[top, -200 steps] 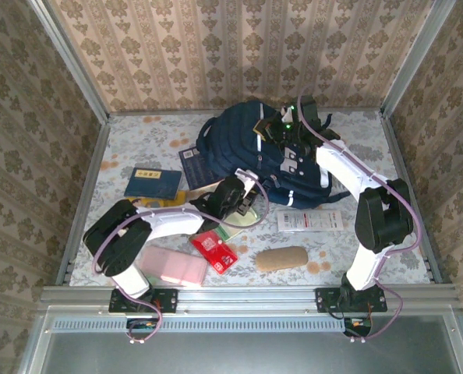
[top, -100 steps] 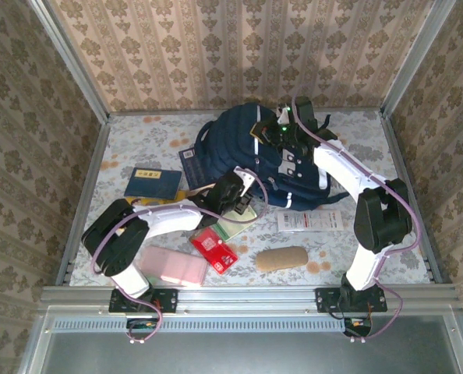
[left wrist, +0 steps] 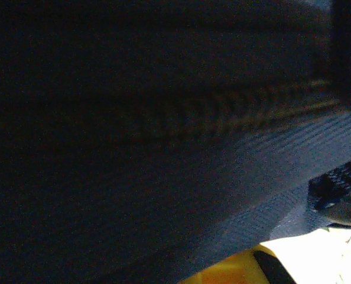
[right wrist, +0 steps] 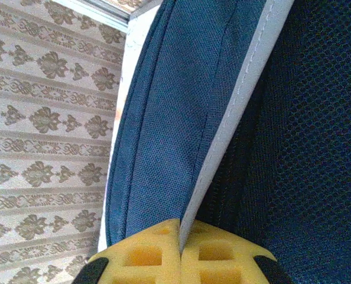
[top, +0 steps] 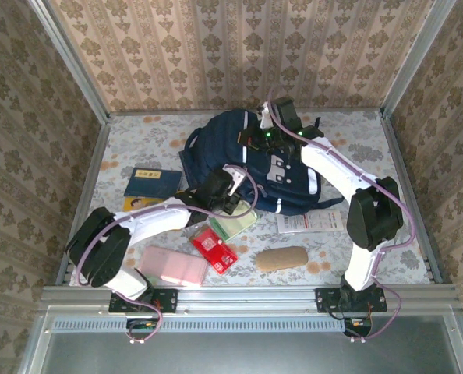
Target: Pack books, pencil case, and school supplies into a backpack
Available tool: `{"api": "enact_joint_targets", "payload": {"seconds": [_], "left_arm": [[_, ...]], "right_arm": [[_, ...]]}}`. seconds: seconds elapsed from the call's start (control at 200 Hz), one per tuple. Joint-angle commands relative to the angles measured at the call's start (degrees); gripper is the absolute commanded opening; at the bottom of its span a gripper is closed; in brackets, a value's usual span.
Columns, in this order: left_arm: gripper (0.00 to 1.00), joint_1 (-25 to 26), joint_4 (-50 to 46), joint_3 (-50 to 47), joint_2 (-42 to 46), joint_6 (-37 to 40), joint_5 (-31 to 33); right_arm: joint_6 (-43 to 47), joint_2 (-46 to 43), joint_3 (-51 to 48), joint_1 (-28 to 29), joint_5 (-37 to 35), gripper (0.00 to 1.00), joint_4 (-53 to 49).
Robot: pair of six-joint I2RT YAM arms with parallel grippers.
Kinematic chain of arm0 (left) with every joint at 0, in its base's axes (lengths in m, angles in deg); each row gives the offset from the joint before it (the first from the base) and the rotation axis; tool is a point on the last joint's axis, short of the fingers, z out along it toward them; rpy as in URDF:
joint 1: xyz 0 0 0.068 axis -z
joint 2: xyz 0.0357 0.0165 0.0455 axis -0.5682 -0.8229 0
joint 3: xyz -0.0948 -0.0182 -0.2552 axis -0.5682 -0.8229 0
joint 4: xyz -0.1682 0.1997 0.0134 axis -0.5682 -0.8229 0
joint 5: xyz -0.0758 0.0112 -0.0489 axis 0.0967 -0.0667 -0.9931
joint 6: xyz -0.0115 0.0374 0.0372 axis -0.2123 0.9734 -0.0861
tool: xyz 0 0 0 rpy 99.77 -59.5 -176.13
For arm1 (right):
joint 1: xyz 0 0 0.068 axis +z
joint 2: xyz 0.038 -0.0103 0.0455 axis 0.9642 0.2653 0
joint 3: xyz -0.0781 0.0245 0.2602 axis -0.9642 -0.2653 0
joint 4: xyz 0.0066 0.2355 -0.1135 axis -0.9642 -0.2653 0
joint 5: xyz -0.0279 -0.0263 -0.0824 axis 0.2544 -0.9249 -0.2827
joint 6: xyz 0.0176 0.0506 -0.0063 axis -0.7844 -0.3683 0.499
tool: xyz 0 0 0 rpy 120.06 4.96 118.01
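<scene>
Pinching a white-striped edge of the backpack (top: 274,167) between its closed yellow pads (right wrist: 158,239), the right tool (right wrist: 180,248) holds the bag at its far top. The backpack lies mid-bench (top: 364,132), toward the back. The left tool (top: 225,189) presses against its near-left side; dark fabric crowds that wrist camera, so I cannot tell its opening. A blue book (top: 152,182), red packet (top: 214,249), green pad (top: 238,224) and white packet (top: 309,222) lie near the bag.

1 backpack (top: 216,144); 2 books (top: 152,181) visible; 3 flat supplies (top: 214,249); 2 pouches (top: 173,265).
</scene>
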Motion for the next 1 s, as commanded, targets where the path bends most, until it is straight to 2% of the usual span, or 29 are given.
{"api": "enact_joint_targets", "payload": {"seconds": [0.0, 0.365, 0.63, 0.755, 0.845, 0.925, 0.995], "left_arm": [[0.0, -1.38, -3.25, -0.77, 3.69, -1.66, 0.37], [0.0, -5.82, -9.14, -2.53, 7.57, -4.05, 1.08], [0.0, -8.52, -12.3, -1.95, 11.77, -4.87, -1.46], [0.0, -9.71, -13.85, -1.47, 13.26, -4.04, -4.35], [0.0, -10.28, -14.68, -0.42, 12.31, -5.02, -9.08], [0.0, -10.04, -15.6, 1.04, 10.44, -6.16, -13.14], [0.0, -9.6, -14.14, 1.06, 10.53, -8.56, -14.74]], "right_arm": [[6.0, -0.66, 3.02, 0.3, -1.21, 0.0, -2.72], [10.12, -0.15, 3.7, 0.8, -2.3, 0.0, -4.84], [16.21, 0.63, 4.92, 1.55, -8.82, 0.0, -9.14], [19.78, 2.7, 6.03, 2.01, -14.07, 0.0, -11.97], [20.35, 3.74, 6.3, 2.22, -14.99, 0.0, -12.0], [20.94, 4.38, 7.87, 2.73, -15.85, 0.24, -14.25], [21.47, 3.96, 9.67, 3.15, -19.85, 0.36, -16.78]]}}
